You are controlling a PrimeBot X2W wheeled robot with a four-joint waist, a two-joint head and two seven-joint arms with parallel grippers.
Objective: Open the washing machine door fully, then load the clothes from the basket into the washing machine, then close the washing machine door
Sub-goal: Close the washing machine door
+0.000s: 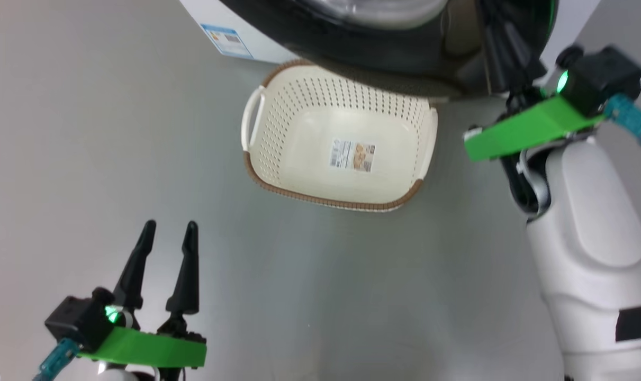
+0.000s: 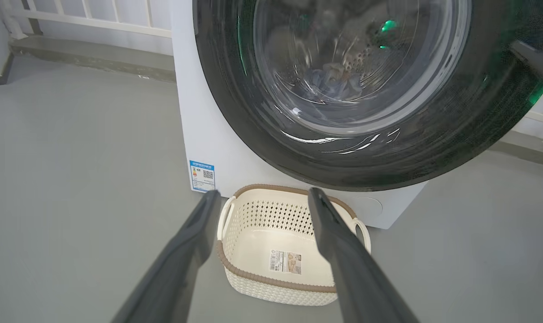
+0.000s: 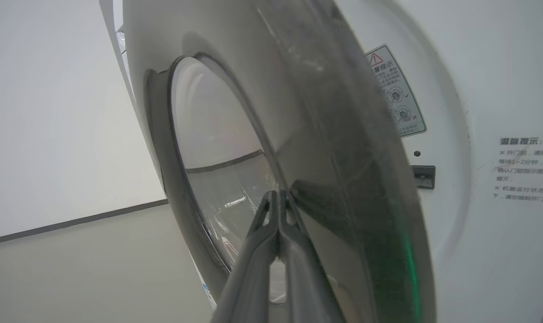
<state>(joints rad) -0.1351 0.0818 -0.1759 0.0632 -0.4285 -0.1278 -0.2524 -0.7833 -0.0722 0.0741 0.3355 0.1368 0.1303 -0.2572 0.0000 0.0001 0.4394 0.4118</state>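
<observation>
The small cream-white plastic basket point(image 1: 325, 200) with holes and a brown rim sits on the grey floor point(image 1: 87, 159), just in front of the big white washing machine point(image 2: 208, 134). The round door point(image 2: 226, 103) with a shiny black rim stands a little open above it. A bluish bundle of clothes point(image 2: 332, 80) shows dimly through the glass. The left fingers point(image 1: 185, 270) are wide apart, holding nothing. The right fingers point(image 3: 262, 242) are pressed together, with their tips at the door.

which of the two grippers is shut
The right gripper: its fingers are pressed together at the washing machine door. The left gripper has its fingers spread apart.
</observation>
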